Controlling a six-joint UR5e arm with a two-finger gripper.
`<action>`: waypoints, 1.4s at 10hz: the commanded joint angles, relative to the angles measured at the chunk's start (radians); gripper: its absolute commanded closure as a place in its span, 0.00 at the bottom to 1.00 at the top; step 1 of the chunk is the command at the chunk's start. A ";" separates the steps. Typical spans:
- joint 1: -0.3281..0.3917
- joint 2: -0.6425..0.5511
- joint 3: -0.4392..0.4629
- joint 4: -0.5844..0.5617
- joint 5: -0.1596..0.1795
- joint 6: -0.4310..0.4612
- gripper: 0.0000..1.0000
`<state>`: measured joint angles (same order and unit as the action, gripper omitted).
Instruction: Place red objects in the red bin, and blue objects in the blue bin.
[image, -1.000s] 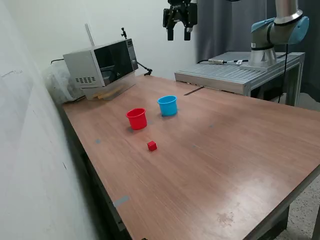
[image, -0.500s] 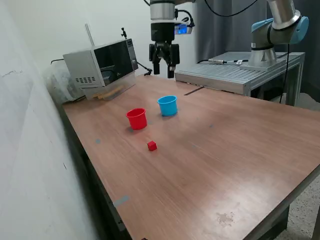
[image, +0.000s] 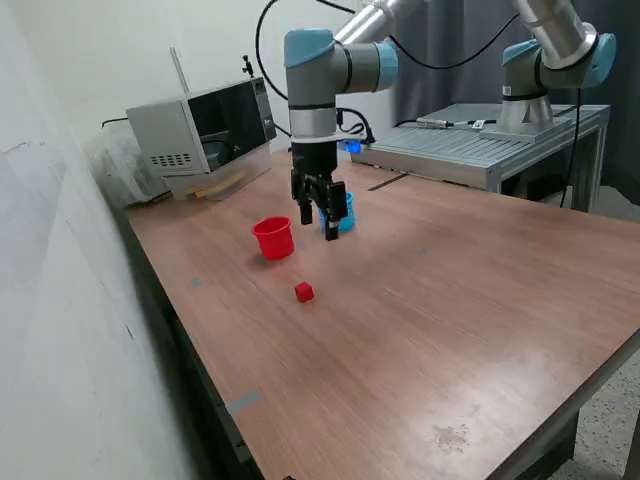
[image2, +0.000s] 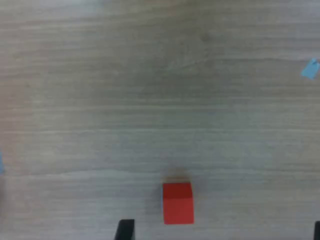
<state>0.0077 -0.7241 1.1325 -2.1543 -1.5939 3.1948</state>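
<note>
One red cube lies on the wooden table, nearer the front than the red bin. The blue bin stands to the exterior view's right of the red one and is partly hidden behind my gripper. The gripper hangs open above the table near the red cube, with nothing in it. In the wrist view the red cube sits on the table between the fingertips, closer to one of them. Blue objects are in view.
A microwave stands at the table's far corner against the wall. A metal bench with the arm's base is behind the table. A small blue scrap of tape sticks to the wood.
The arm has swung down from high above the back of the table towards the exterior view's left. It now hangs lower, near the cube. The cube and cups have not moved.
</note>
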 joint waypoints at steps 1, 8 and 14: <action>0.006 0.046 -0.037 -0.033 0.000 0.001 0.00; 0.014 0.186 -0.137 -0.085 0.002 0.002 0.00; 0.002 0.190 -0.146 -0.095 0.002 0.001 0.00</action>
<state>0.0108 -0.5343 0.9835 -2.2483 -1.5923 3.1954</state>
